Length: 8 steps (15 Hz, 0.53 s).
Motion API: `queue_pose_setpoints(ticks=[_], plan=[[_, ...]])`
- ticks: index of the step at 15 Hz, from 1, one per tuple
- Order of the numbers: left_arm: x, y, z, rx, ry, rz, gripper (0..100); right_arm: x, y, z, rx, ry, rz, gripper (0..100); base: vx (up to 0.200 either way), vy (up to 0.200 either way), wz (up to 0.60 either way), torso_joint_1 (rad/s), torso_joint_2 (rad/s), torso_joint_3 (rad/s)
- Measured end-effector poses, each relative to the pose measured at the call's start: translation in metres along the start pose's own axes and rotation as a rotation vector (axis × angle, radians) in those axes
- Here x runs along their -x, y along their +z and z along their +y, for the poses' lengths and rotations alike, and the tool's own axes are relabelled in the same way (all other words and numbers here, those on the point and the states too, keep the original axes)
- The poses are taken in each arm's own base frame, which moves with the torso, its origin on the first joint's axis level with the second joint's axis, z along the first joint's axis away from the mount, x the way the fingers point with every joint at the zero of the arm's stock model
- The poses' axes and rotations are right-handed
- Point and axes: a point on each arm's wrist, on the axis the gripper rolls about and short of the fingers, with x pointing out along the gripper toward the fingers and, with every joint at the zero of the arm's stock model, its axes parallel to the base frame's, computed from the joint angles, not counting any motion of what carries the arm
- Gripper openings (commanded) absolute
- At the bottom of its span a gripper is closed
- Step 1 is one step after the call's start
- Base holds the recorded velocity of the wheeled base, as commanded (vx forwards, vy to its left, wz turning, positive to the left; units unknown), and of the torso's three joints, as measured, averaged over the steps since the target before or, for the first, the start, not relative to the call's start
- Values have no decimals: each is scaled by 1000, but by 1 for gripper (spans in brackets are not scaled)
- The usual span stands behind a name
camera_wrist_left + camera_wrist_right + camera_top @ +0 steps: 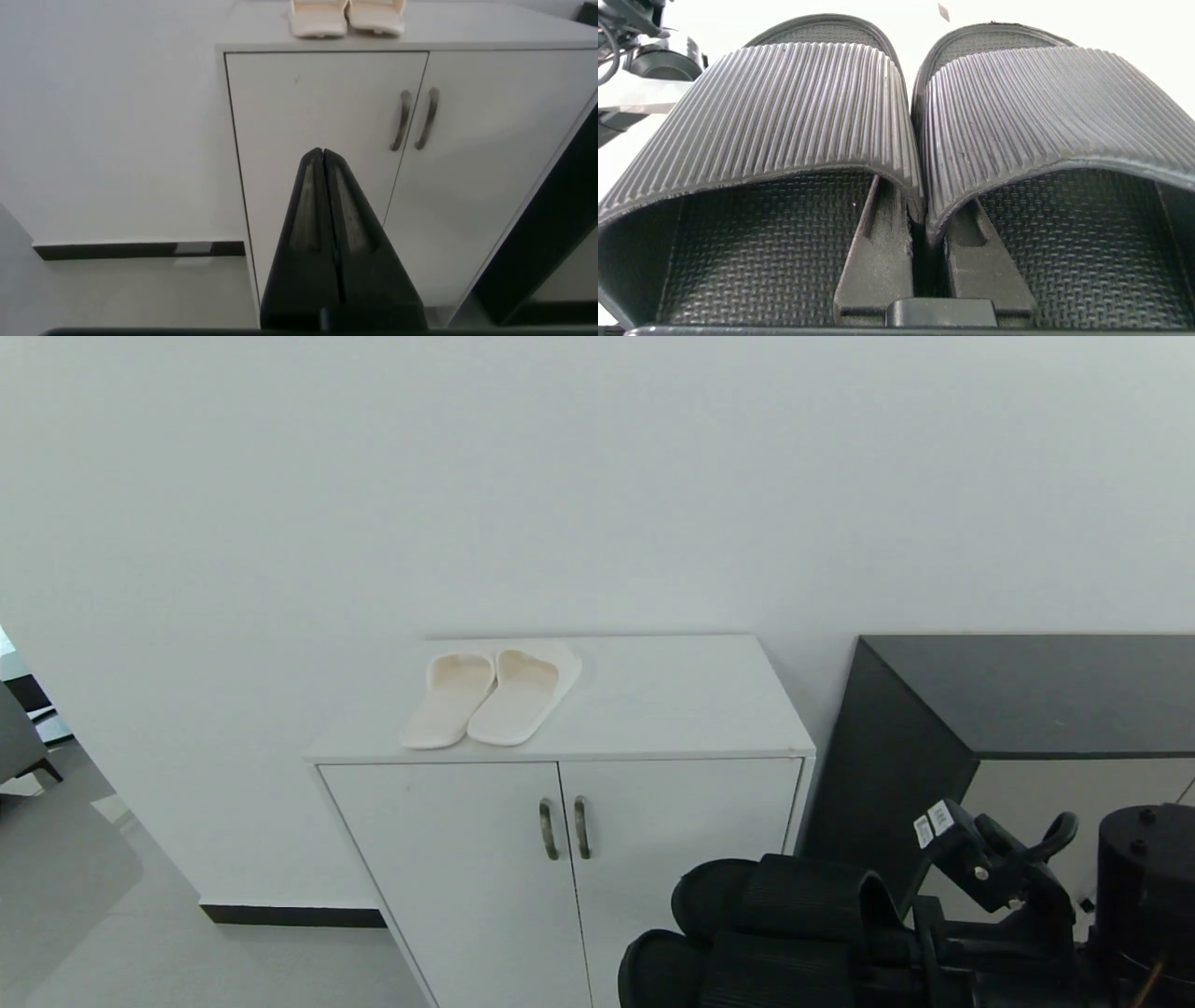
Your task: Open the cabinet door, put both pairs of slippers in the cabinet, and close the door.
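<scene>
A white cabinet stands against the wall with both doors shut and two handles at the middle seam. One cream pair of slippers lies on its top at the left. A black ribbed pair of slippers hangs low in front of the right door. My right gripper is shut on them, one finger inside each slipper, pinching their adjoining side walls together. My left gripper is shut and holds nothing. It hangs in front of the left door, below the cream slippers.
A black cabinet stands right beside the white one. To the left is open grey floor, with a chair at the far left edge. A dark skirting strip runs along the wall's foot.
</scene>
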Motion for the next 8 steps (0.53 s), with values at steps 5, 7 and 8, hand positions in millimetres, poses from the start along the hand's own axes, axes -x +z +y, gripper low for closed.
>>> queue_pose_setpoints(ticks=[5,7,8], plan=[[0,0,0,0,-1,0,0,0,0,0,-1,-1,1,0,0,0,0,-237,542,296],[0,0,0,-2,4,-1,0,0,0,0,1,0,1,0,0,0,0,-220,527,288],[0,2,0,-1,9,-11,0,0,0,0,1,0,1,0,0,0,0,-217,520,290]])
